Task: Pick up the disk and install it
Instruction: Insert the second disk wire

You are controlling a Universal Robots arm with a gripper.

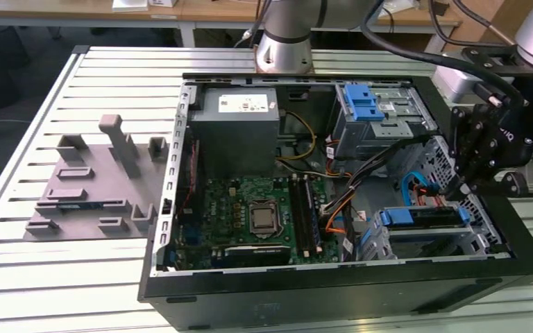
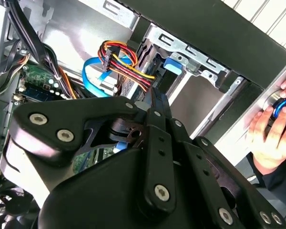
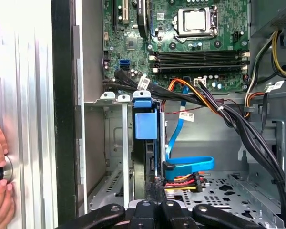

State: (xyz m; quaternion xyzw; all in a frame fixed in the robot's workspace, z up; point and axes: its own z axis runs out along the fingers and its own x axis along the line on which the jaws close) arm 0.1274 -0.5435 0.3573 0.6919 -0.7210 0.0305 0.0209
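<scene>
On a ribbed aluminium worktable (image 1: pixel 26 277), an open black computer case (image 1: pixel 341 291) is seen with the disk (image 3: pixel 146 125) standing on edge in the grey steel drive bay (image 3: pixel 115 143). The gripper (image 3: pixel 155 183), fingers pressed together, is seen at the disk's end. The disk is judged rigid, dense and shock-sensitive, best gripped by its blue plastic frame.

- The arm's silver base column (image 1: pixel 283 41) stands upright at the far edge of the worktop (image 1: pixel 109 90).
- The black wrist (image 1: pixel 493 142) hangs at the exterior view's right, pointing downward.
- The tool (image 1: pixel 459 186) has its two fingers (image 2: pixel 155 102) pressed close together.
- A person's hand (image 2: pixel 271 131) rests on a blue-ringed knob beyond the case in both wrist views.
</scene>
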